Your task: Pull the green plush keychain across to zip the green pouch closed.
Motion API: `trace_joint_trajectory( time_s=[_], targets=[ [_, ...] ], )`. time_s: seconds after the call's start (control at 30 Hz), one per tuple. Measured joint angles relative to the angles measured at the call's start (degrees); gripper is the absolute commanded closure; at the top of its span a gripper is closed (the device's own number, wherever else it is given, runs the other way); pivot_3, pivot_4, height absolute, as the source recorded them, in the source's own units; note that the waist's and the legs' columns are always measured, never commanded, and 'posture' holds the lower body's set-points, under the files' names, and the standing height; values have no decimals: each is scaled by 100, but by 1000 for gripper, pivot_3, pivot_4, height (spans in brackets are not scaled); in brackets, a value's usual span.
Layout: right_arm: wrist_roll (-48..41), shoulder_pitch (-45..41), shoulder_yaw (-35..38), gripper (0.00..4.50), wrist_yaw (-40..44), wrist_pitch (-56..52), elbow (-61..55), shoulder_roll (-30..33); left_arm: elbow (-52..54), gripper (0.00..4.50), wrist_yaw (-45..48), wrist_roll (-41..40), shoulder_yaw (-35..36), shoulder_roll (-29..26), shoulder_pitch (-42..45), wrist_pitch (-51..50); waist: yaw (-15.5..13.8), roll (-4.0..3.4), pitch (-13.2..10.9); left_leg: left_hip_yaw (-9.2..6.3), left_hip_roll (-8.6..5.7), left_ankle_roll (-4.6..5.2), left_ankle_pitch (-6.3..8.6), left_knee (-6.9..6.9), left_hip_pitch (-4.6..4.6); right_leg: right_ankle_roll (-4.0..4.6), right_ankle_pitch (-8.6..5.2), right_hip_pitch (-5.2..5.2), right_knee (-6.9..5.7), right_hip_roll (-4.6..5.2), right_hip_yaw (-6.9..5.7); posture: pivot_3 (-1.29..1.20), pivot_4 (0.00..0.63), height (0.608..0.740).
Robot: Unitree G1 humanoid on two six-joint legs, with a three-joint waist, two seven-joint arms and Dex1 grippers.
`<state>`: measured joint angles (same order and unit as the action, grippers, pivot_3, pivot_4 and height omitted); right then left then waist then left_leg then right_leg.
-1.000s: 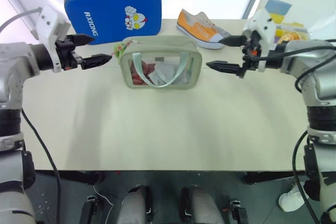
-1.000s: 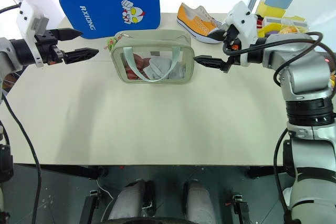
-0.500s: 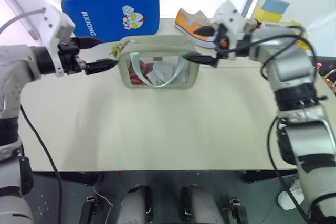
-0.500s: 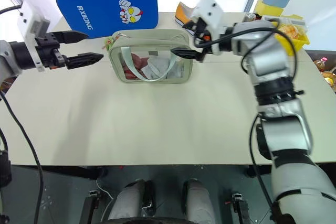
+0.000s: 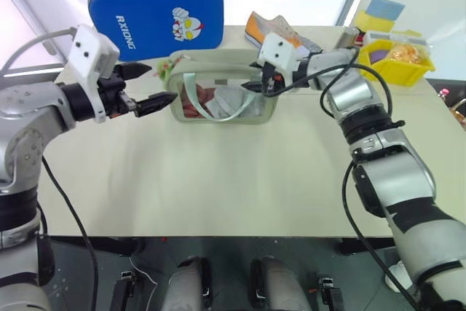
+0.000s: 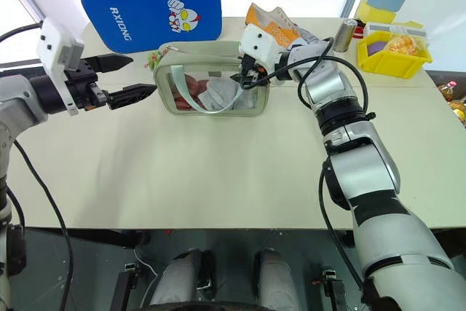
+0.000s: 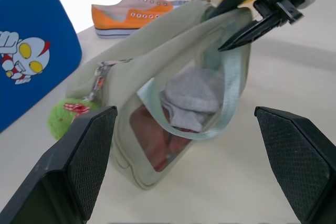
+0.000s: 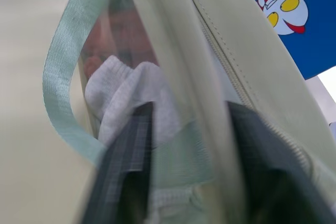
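Sage-green, the green pouch stands on the table just in front of a blue hard case, with an orange shoe behind its right end and a yellow bin further right. At the pouch's left end sits the green plush keychain. Near that end hovers the left gripper, fingers apart.

From the left wrist, the keychain lies beside the blue case, apart from the fingers.

From the right wrist, the right gripper has its fingers closing on the pouch's top right edge.
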<state>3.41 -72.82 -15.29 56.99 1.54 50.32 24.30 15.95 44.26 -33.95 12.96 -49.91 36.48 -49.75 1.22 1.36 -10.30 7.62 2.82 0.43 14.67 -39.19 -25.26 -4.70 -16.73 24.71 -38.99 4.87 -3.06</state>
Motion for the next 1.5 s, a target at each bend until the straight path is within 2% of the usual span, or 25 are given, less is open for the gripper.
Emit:
trace_joint_trajectory(
  time_s=[0.03, 0.2, 0.33, 0.47, 0.87, 1.1, 1.23, 1.33, 1.43, 1.5],
  targets=[
    [48, -23, 0, 4439, 16, 135, 23, -40, 0, 0, -48, -19, 19, -3, 0, 0, 16, 0, 0, 0, 1, 0, 0, 0, 1, 0, 0, 0, 0, 0, 0, 0, 150, 740],
    [65, -45, 31, 4439, 101, 346, 46, -89, -79, 0, -46, -28, 124, -233, -54, 49, 97, -1, 0, -1, 1, -1, -1, 1, 0, 0, 0, 0, -1, 1, 0, 0, 150, 740],
    [-38, 25, 133, 4439, 421, 339, -304, 112, -256, 0, -16, -15, 321, -516, -82, 139, 106, -1, -1, -3, -1, -1, 0, 2, -2, 0, 0, 0, -1, 3, -2, 0, 150, 740],
    [-264, 498, 285, 4439, 763, -114, -1322, 400, -394, 0, 37, 0, 424, -678, -129, 173, 105, -1, -1, -4, -2, -1, 0, 2, -1, 0, 0, 0, -1, 7, -3, 0, 150, 740],
    [-485, 1429, 234, 4439, 929, -1632, -3520, 493, -403, 0, 40, -25, 302, -557, -82, 198, 113, -1, -1, -2, -2, -3, -1, 2, -1, 0, 0, 3, -4, 5, -3, 0, 150, 740],
    [-487, 1461, 228, 4439, 908, -2318, -4157, 624, -405, 0, 30, -22, 138, -446, -77, 302, 101, -1, -1, -2, -2, -3, -1, 1, -1, 0, 0, 2, -4, 4, -3, 0, 150, 740],
    [-505, 1773, 227, 4439, 862, -2567, -4483, 649, -407, 0, 32, -18, 128, -444, -76, 322, 99, 0, 0, -2, -3, -2, -1, 1, -1, 0, 0, 2, -4, 5, -3, 0, 150, 740],
    [-605, 1928, 227, 3380, 864, -2841, -4757, 678, -418, 0, 67, -16, 128, -445, -77, 396, 107, 1, 1, -1, -2, -3, -1, 0, 3, 0, 0, 0, -5, 4, -3, 0, 150, 740],
    [-708, 1977, 226, 1883, 867, -3041, -4921, 763, -501, 0, 133, 2, 129, -461, -106, 442, 115, 1, 0, -2, -1, -2, -1, 1, 4, 1, 0, -1, -5, 2, -3, 0, 150, 740],
    [-792, 1976, 250, 1883, 892, -3155, -5043, 950, -720, 0, 200, 103, 138, -537, -210, 617, 111, 0, 0, -1, -2, -2, -1, 1, 4, 1, 0, 0, -4, 3, -3, 0, 150, 740]
  ],
)
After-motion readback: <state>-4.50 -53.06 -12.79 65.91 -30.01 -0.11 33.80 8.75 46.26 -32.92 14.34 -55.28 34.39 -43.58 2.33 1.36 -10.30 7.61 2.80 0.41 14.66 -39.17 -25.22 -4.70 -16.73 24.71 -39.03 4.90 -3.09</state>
